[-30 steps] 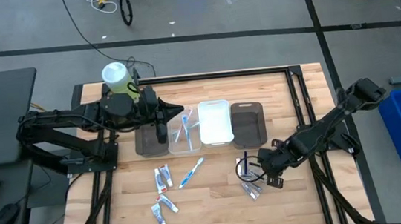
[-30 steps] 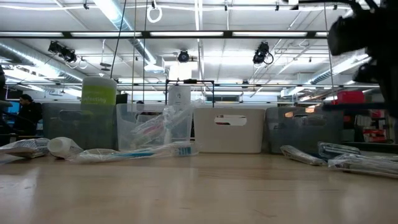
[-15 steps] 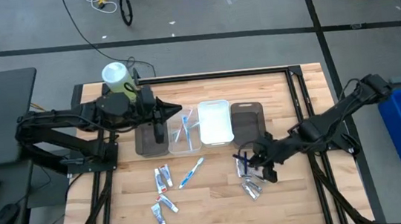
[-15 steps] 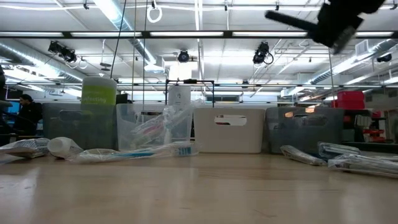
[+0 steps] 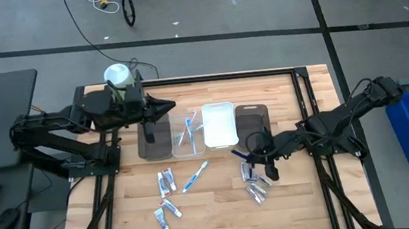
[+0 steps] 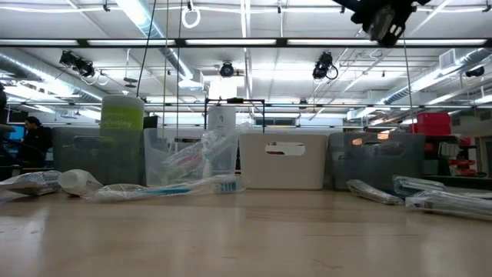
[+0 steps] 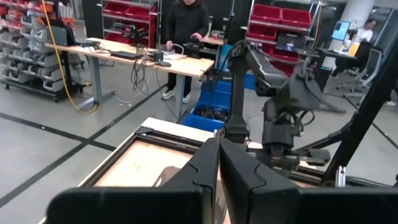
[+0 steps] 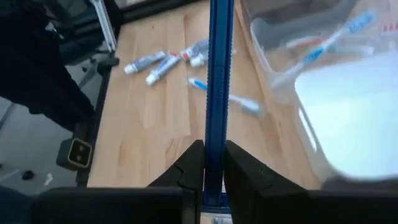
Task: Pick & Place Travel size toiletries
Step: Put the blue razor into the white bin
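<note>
My right gripper [image 5: 257, 155] hangs over the table's right half, next to several silvery tubes [image 5: 255, 189], and is shut on a slim blue stick-like toiletry [image 8: 217, 74]. It also shows high up in the low view [image 6: 380, 17]. My left gripper [image 7: 219, 163] is shut and empty, held level above the left dark tray [image 5: 150, 143]. Toothpaste tubes [image 5: 166, 182] and a blue-white toothbrush [image 5: 195, 176] lie flat on the wood. More toothbrushes [image 5: 186, 134] lie in the clear tray. My right gripper pinches the blue toiletry's shaft [image 8: 217, 134] between its two fingers [image 8: 189, 165]. The shaft runs along the fingers and sticks out past their tips toward the table's left [image 5: 238, 154]. It is lifted clear of the table.
Four trays stand in a row at the table's far middle: dark, clear, white [image 5: 219, 124], dark [image 5: 252, 125]. A green-white canister [image 5: 118, 76] stands at the far left corner. More toothpaste tubes [image 5: 166, 211] lie near the near edge. People stand in the room beyond.
My right gripper moved toward the table's left and far side and rose, lifting the blue toiletry off the wood beside the silvery tubes. My left gripper rose a little, staying above the left dark tray.
</note>
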